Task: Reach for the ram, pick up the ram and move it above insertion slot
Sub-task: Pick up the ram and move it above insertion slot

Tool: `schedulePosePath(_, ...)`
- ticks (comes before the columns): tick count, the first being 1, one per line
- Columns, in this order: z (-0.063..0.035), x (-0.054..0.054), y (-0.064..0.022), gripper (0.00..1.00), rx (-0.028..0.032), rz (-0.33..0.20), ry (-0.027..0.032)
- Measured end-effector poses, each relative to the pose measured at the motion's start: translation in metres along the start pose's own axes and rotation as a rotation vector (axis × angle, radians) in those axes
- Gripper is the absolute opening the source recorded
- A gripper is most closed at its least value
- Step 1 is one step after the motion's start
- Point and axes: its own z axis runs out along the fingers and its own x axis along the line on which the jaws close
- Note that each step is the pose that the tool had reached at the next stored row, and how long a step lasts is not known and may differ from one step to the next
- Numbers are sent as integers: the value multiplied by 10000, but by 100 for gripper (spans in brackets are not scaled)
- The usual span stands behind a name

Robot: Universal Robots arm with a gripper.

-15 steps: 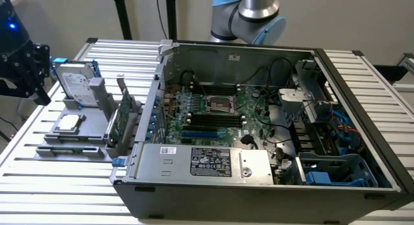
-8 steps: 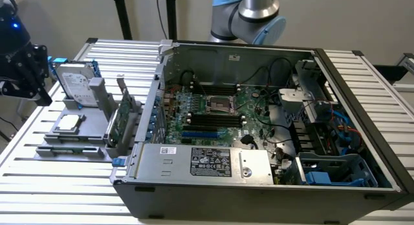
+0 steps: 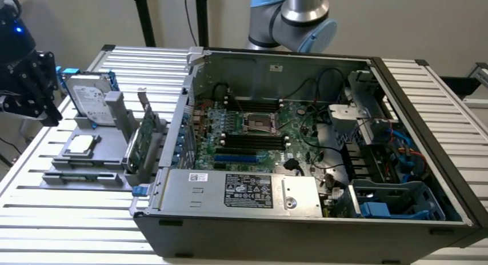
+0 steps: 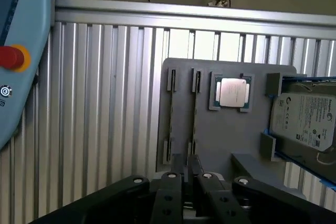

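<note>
Gripper at the exterior view's far left, dark and blocky, hanging well above the slatted table and short of the open case. Jaws drawn close together, at most a thin dark gap between; nothing seen pinched there. Straight ahead of the fingertips in the wrist view, and lower: grey fixture with two narrow parallel slots. Ram judged to be the thin dark strip standing on edge in the slot in line with the jaws, long axis running away from the gripper along that slot, green face not to be made out. Apart from it, then, and not yet touched; only the one arm on hand to reach it.

Rightward across the exterior view: fixture of matt grey plastic, squared and blocky. Hard drive propped upright in it, shiny metal with a white label and blue side rails. Processor lying flat in a square pocket, dull silver lid. Next, expansion card, green board on edge with a bright metal bracket, between fixture and case. Then computer case, sheet steel, dark outside and bare grey inside, lid off. Motherboard green and crowded. Black memory slots long and thin, lying across the board from the exterior view's left to its right, well apart from the gripper. Cables and blue plastic brackets farther right. Table of ribbed aluminium, pale and glossy.
</note>
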Motion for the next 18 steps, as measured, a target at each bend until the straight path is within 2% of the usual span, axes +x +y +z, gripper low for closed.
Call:
schedulePosePath(2,1,0,0,30,-1,0,1)
schedulePosePath(4,15,0,0,30,2,-1,-1)
schedulePosePath(5,29,1,0,36,1,0,0)
schedulePosePath(18,264,6,1,36,-1,3,1)
